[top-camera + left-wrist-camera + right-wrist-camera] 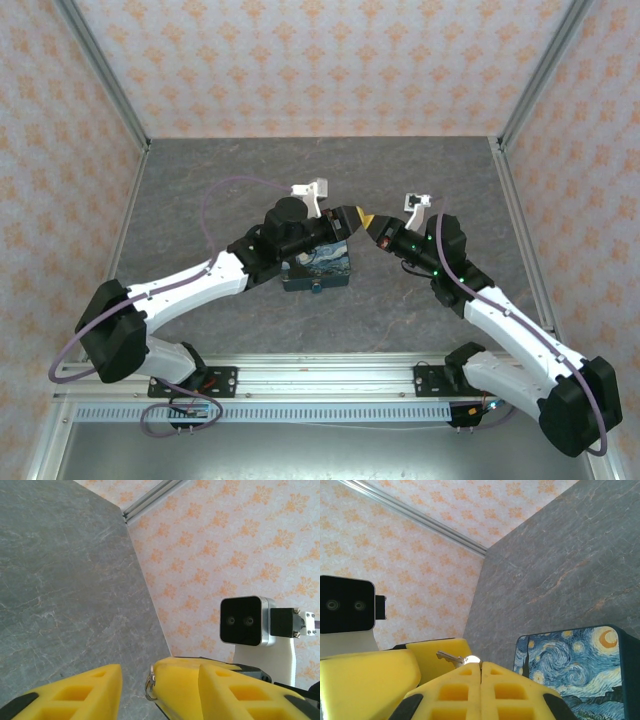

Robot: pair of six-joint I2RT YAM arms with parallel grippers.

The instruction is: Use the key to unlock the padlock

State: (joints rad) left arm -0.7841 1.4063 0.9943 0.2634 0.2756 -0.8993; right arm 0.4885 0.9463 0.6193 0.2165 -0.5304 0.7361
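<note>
Table (pixel 200 200) grey, veined like marble; walls (pixel 300 60) pale pink with a repeating orange floral motif. Tin (pixel 570 675) printed in swirling blues with yellow stars and a crescent. Left arm (pixel 190 285) white and black, right gripper (pixel 481 666) yellow, key (pixel 451 656) silver.

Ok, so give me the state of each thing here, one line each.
Right gripper: shut on the key.
Left gripper: partly open, key ring between its jaws.
Key: held up off the table, not in the padlock.
Padlock: at the tin's near side; locked or not, cannot tell.
Tin: lid shut, flat on the table.
</note>
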